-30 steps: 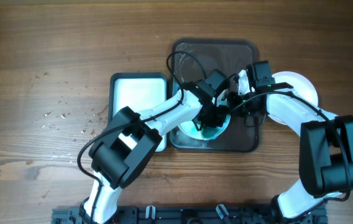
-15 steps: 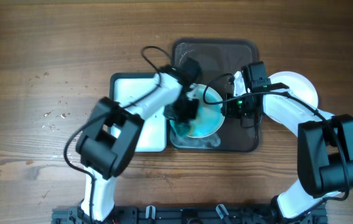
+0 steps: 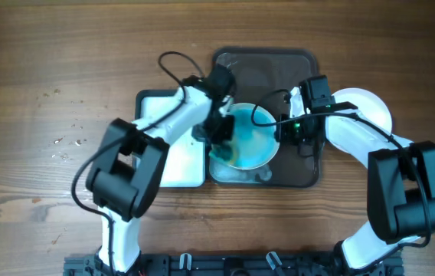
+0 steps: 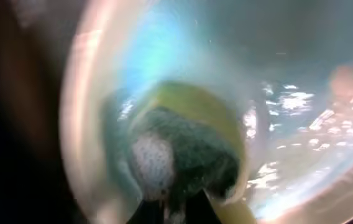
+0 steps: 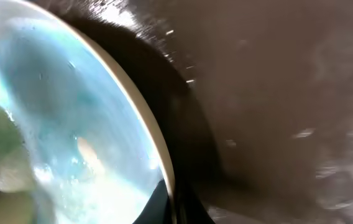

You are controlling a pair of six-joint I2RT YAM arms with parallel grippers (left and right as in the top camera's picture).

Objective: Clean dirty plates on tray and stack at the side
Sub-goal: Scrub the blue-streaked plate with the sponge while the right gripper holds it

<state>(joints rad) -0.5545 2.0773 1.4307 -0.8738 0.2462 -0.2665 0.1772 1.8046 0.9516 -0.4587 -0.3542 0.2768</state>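
Left gripper (image 3: 219, 130) is clamped on the sponge (image 4: 183, 155) and presses it onto the plate (image 3: 252, 146) near its left rim. Teal smear covers most of the plate's face. I hold the sponge flat on the wet surface so the scrub reaches right up to the rim. At the opposite rim my right gripper (image 3: 288, 130) pinches the edge between its 2 fingers, which I judge stops the plate sliding or spinning under the scrubbing. The plate sits over the near half of the tray (image 3: 267, 65), and its right edge seems raised off it. 1 clean plate (image 3: 374, 103) lies right of the tray, partly under my right arm, starting the stack. Just left of the tray, the white tray (image 3: 164, 115) is handy for the sponge.
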